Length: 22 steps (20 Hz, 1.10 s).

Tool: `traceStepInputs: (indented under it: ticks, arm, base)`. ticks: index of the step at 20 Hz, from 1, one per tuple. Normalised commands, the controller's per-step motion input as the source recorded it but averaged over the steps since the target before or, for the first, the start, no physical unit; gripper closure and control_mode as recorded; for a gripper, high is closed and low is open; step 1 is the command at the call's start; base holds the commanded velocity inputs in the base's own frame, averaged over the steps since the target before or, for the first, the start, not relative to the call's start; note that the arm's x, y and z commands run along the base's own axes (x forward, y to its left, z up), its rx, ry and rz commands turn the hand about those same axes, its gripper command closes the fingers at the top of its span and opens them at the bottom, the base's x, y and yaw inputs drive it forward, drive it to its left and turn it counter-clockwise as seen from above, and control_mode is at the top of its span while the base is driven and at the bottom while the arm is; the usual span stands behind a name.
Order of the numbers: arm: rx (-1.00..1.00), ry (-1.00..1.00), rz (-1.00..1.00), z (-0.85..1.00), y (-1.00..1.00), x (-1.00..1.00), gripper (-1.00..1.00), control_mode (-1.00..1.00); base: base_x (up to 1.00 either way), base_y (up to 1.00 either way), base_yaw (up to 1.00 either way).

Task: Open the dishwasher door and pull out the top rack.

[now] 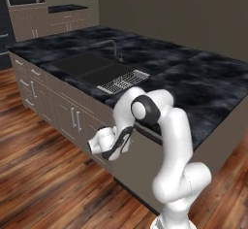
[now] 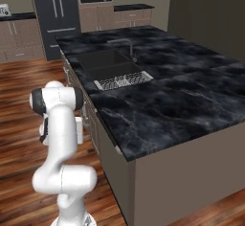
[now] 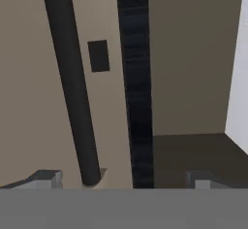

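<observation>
Left base view gives you the big picture first: the desk (image 1: 203, 82), a long island with a dark marbled top, runs away ahead of the jaws, and its taupe front falls straight down on the side the arm faces. Set into that front, directly ahead of the jaws, is the dishwasher door (image 1: 140, 170), shut flat against the island, so the top rack behind it is hidden from you. Off to one side of the jaws along the same front stand the narrower cabinet doors (image 1: 68, 116) with short silver handles; those are not your target.

Next in size is the bar handle (image 3: 72, 82) of the door. In the hand view it runs as a long dark rod from the far edge of the picture right down to the finger tips, so its long axis lies across the gap of the jaws' reach, not along it. Its near end sits just inside one finger (image 3: 46, 178), well off-centre, with the other finger (image 3: 203, 178) well apart from it.

The jaws (image 3: 125, 179) stand spread wide and hold nothing. My judgement: you need to shift them sideways until the bar sits midway between the fingers before closing. A small dark rectangle (image 3: 99, 56) marks the panel beside the bar.
</observation>
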Motion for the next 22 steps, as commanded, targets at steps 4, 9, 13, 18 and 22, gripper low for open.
traceStepInputs:
  ticks: [4,9,13,18,22]
  arm:
    - [-0.01,0.00,-0.03,-0.14,-0.20,0.32,-1.00,-1.00]
    - [0.00,0.00,0.00,-0.13,-0.20,0.36,-1.00,-1.00]
    - [0.00,0.00,0.00,-0.16,-0.19,0.32,-1.00,-1.00]
    - [0.00,0.00,0.00,-0.17,-0.17,0.28,-1.00,-1.00]
    - [0.00,0.00,0.00,-0.20,-0.16,0.22,-1.00,-1.00]
  base:
    - [0.00,0.00,0.00]
    - [0.00,0.00,0.00]
    - [0.00,0.00,0.00]
    - [0.00,0.00,0.00]
    - [0.00,0.00,0.00]
